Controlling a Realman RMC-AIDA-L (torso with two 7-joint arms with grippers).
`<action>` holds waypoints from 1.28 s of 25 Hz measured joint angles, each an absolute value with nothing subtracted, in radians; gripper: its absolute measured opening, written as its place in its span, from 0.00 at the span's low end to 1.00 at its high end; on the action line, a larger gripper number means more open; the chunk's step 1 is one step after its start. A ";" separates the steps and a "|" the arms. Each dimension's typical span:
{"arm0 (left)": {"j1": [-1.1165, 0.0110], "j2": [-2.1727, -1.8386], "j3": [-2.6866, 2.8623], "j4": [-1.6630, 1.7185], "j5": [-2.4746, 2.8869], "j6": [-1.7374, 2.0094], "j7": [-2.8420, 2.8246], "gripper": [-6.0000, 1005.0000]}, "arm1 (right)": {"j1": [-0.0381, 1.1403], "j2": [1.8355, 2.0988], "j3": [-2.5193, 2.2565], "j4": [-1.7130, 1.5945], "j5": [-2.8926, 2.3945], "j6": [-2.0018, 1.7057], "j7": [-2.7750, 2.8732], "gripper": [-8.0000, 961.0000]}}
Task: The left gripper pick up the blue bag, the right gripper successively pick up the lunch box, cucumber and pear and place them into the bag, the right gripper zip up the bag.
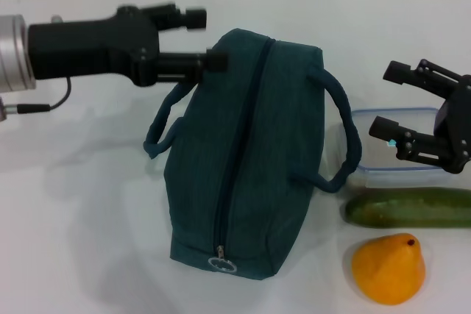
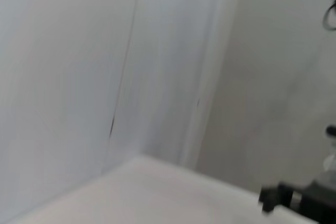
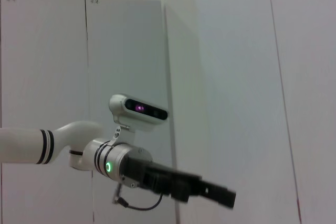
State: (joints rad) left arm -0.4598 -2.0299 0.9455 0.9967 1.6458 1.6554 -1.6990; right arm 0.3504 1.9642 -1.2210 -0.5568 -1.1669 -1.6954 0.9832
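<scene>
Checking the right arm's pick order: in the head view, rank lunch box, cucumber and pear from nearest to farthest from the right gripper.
From the right gripper:
1. Lunch box, directly beneath it.
2. Cucumber, in front of the box.
3. Pear, nearest the table's front edge.

- Dark teal fabric bag (image 1: 250,159), zipped shut, lying beside the left gripper's fingertips (image 1: 213,60).
- Clear plastic lunch box (image 1: 383,167), glossy green cucumber (image 1: 408,208) and orange-yellow pear (image 1: 388,268) below the right gripper's fingers (image 1: 401,134).
</scene>
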 joint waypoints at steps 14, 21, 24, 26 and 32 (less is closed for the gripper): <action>-0.459 -2.057 0.944 1.019 1.821 1.636 -1.853 0.85 | 0.366 1.972 -1.225 -0.574 -1.174 -1.695 0.977 0.84; -0.459 -2.059 0.943 1.005 1.835 1.585 -1.828 0.85 | 0.363 1.979 -1.226 -0.575 -1.174 -1.695 0.957 0.84; -0.459 -2.059 0.943 1.004 1.837 1.577 -1.796 0.85 | 0.358 1.983 -1.222 -0.574 -1.174 -1.694 0.951 0.84; -0.459 -2.060 0.943 1.003 1.844 1.574 -1.780 0.76 | 0.357 1.985 -1.221 -0.572 -1.174 -1.692 0.951 0.84; -0.469 -2.061 0.945 0.977 1.853 1.565 -1.750 0.49 | 0.353 1.990 -1.221 -0.550 -1.171 -1.686 0.940 0.84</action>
